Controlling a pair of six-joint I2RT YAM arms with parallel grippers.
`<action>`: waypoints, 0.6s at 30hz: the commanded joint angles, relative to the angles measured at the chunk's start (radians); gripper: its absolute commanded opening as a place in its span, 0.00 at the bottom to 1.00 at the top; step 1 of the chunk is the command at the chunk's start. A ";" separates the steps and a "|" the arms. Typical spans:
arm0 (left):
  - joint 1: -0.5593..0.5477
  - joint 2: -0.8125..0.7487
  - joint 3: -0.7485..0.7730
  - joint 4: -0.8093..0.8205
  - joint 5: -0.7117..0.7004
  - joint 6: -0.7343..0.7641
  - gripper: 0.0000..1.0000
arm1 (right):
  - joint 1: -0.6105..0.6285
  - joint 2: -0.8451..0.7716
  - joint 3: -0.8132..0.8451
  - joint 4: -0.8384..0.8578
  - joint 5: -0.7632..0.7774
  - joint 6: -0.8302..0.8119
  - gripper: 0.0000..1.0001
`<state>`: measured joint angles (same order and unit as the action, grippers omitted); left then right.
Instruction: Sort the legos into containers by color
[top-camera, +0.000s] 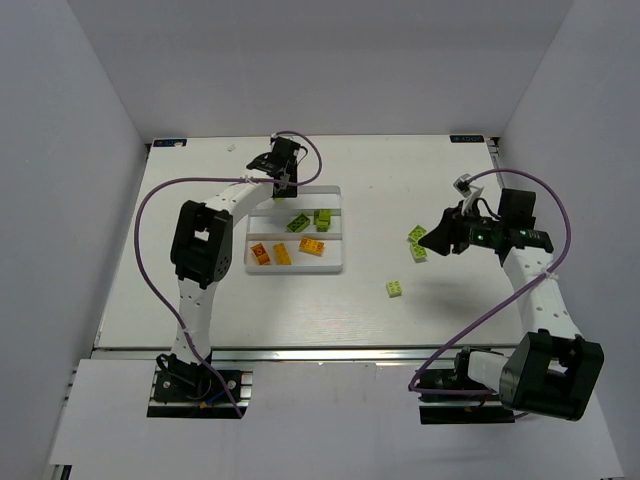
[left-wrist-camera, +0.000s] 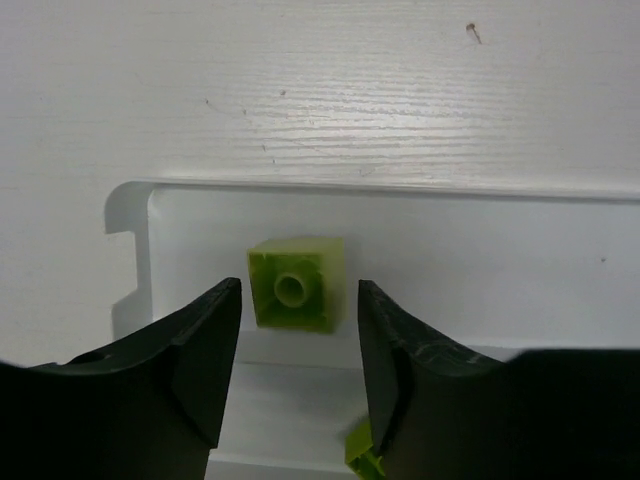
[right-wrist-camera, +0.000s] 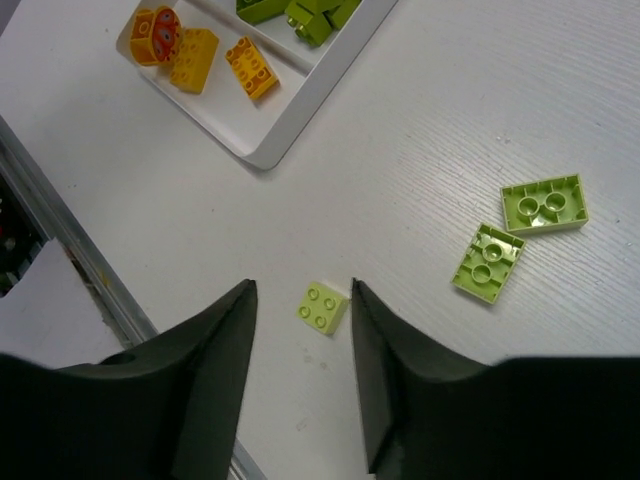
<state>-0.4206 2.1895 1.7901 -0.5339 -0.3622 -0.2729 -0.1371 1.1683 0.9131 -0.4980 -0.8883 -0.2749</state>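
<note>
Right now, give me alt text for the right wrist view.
Open jaws frame a small lime lego on the table; two larger lime legos lie to its right. The white tray's corner, holding orange legos and lime ones, sits upper left.

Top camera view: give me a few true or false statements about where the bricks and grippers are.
1. Three green bricks lie on the table outside the tray. True.
2. The orange bricks sit in the tray's nearest compartment. True.
3. The right gripper holds a brick. False: it is open and empty above the table.
4. The left gripper is shut. False: it is open over a green brick in the far compartment.
</note>
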 joint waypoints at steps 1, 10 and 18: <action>0.006 -0.019 0.019 -0.014 0.035 -0.015 0.62 | 0.016 0.017 -0.013 -0.011 0.003 -0.041 0.51; 0.006 -0.115 -0.024 -0.031 0.086 -0.026 0.76 | 0.122 0.065 0.003 -0.057 0.116 -0.135 0.65; 0.006 -0.586 -0.421 0.145 0.313 -0.080 0.17 | 0.313 0.134 -0.031 -0.004 0.451 -0.084 0.66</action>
<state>-0.4179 1.8381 1.4612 -0.4950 -0.1688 -0.3229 0.1169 1.2709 0.8997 -0.5323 -0.6056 -0.3729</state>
